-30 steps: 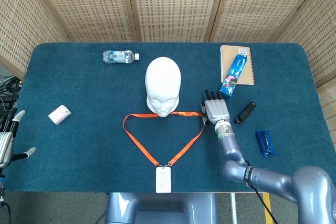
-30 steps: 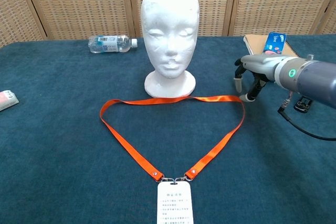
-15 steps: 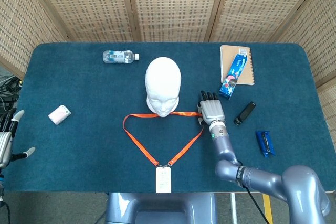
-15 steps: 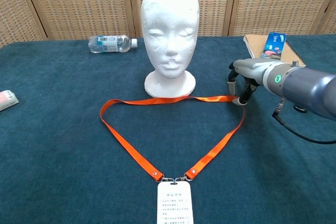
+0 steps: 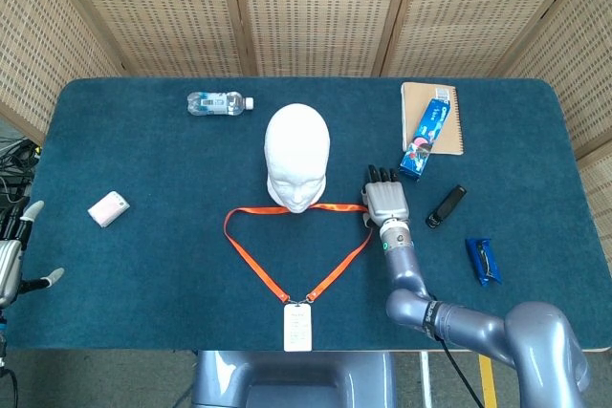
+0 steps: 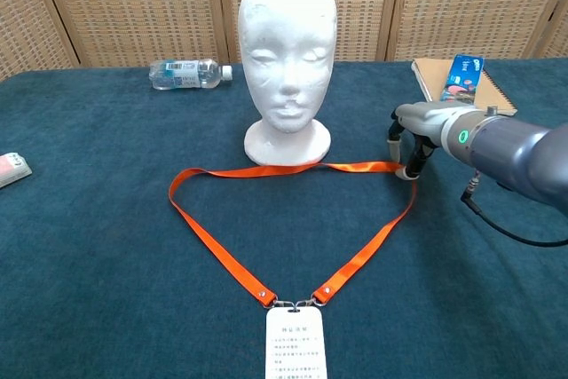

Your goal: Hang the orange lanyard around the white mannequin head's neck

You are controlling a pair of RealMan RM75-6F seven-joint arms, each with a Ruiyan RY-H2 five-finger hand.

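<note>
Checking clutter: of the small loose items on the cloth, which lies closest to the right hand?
The black stick-shaped item, just beside the right hand. The blue packet, pink box and water bottle lie farther off.

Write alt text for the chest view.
An orange lanyard lies flat on the blue table in front of a white mannequin head, badge nearest the camera. The right hand reaches down at the strap's right corner.

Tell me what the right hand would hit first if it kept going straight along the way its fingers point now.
The right hand points toward the table's far edge, fingertips down at the orange lanyard corner. Straight on, the cloth looks free; the blue toothbrush package lies off to the right, and probably would be missed, though depth is unclear.
</note>
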